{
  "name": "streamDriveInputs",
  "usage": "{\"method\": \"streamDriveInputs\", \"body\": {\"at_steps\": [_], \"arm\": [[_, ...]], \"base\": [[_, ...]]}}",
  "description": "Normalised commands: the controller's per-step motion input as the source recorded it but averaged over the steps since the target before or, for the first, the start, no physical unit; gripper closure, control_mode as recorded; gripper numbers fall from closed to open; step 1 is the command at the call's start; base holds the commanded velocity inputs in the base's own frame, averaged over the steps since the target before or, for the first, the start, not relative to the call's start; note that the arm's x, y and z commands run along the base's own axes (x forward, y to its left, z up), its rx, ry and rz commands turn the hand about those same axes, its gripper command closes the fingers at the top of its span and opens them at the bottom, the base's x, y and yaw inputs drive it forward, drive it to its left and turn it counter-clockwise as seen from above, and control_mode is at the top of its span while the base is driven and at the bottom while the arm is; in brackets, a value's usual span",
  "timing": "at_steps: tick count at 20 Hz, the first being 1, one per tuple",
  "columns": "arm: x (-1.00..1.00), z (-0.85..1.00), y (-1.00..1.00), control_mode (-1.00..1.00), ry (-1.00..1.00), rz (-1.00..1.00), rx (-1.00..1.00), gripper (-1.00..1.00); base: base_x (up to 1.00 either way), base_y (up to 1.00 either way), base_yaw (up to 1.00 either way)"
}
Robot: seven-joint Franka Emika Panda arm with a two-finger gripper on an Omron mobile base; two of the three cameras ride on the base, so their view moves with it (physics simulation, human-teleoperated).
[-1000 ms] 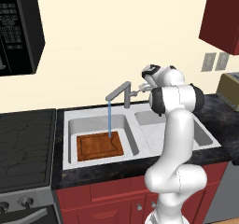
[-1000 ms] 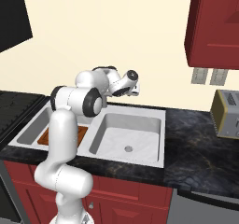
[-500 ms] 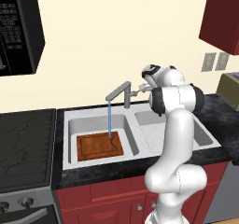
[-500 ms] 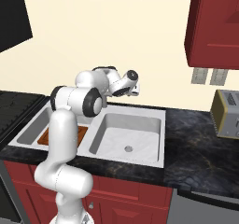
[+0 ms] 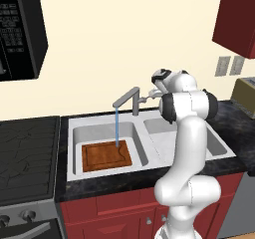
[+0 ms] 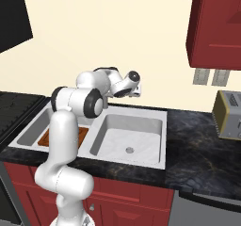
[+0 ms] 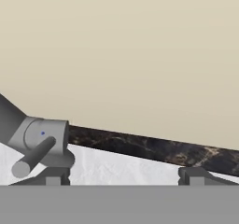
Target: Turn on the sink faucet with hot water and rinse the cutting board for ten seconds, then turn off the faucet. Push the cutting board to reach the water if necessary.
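Blue water keeps falling, nothing shifted since a second ago | cutting board under it, well below-left of my pincer | pincer holds beside sink faucet lever, fingers apart | rinse running; shut-off next.

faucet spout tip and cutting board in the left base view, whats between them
The water: a thin light-blue stream drops straight from the sink faucet spout onto the cutting board lying in the left basin of the sink.
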Motion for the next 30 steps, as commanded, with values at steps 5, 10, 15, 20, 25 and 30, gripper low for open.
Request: {"method": "streamDriveInputs", "body": {"at_steps": [5, 10, 15, 20, 25, 30], "arm": [[0.0, 0.0, -0.08, -1.0, 0.0, 0.0, 0.0, -1.0], [0.0, 0.01, -0.04, -1.0, 0.0, 0.0, 0.0, -1.0], [0.0, 0.01, -0.03, -1.0, 0.0, 0.0, 0.0, -1.0], [0.03, 0.13, 0.0, -1.0, 0.0, 0.0, 0.0, -1.0], [0.1, 0.2, 0.0, -1.0, 0.0, 0.0, 0.0, -1.0], [0.09, 0.09, 0.0, -1.0, 0.0, 0.0, 0.0, -1.0]], "base": [[0.0, 0.0, 0.0], [0.0, 0.0, 0.0], [0.0, 0.0, 0.0], [0.0, 0.0, 0.0], [0.0, 0.0, 0.0], [0.0, 0.0, 0.0]]}}
